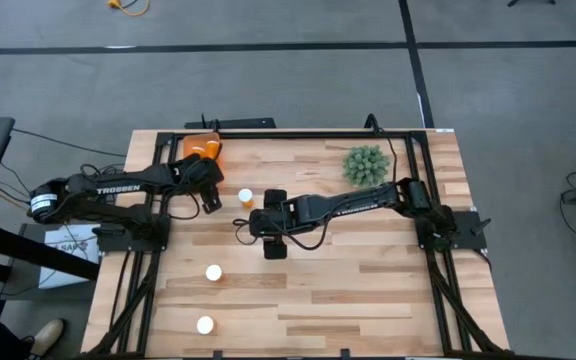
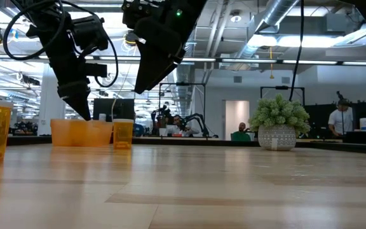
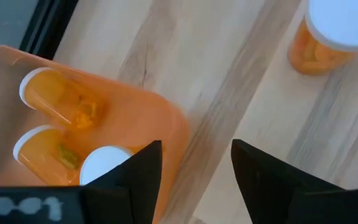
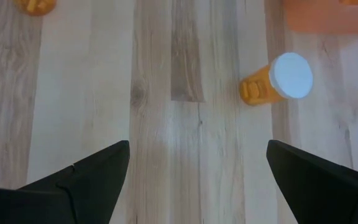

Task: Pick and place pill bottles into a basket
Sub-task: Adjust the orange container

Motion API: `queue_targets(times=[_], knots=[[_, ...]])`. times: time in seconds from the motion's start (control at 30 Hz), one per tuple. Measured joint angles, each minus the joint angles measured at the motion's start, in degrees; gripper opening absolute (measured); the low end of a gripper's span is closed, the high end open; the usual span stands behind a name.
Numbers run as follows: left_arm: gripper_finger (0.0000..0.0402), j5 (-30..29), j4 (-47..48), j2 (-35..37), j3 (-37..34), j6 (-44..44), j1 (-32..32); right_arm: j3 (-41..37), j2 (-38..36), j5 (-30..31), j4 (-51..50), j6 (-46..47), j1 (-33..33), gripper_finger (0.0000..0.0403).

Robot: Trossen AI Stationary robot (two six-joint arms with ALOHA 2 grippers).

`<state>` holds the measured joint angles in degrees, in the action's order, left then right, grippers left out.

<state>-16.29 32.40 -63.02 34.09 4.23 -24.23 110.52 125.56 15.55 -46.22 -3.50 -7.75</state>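
3 pill bottles (image 3: 55, 102) lie in the basket (image 1: 200, 149) at the table's (image 1: 368, 270) far left edge, at least 2 on their sides with caps toward one wall. 3 more stand upright on bare wood: 1 (image 1: 245, 197) just beside the basket, 2 (image 1: 213, 272) nearer the front-left edge. The left gripper (image 1: 208, 200) hangs at the basket's rim, jaws apart and empty. The right gripper (image 1: 248, 226) hovers mid-table, jaws wide, empty. A green plant (image 1: 365, 164) sits well apart.
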Motion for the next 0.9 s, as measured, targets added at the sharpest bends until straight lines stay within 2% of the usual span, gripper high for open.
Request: queue_targets(times=[0.2,0.63,0.77,0.9], knots=[[0.017,0.0,0.0,0.0,0.0,0.13,0.0,0.0,0.0,-0.01,0.0,0.0,0.0,0.0372],[0.0072,1.69,0.52,-0.02,-0.16,0.5,0.02,0.0,0.0,-0.01,0.0,0.0,0.0,0.0372],[0.0055,2.26,0.82,-3.42,-0.44,1.55,-0.35,0.0,0.0,0.0,0.0,-0.02,0.0,0.0372],[0.0059,1.31,0.62,-8.39,0.12,3.53,-0.48,-0.01,0.0,0.0,0.03,0.0,0.0,0.0372]])
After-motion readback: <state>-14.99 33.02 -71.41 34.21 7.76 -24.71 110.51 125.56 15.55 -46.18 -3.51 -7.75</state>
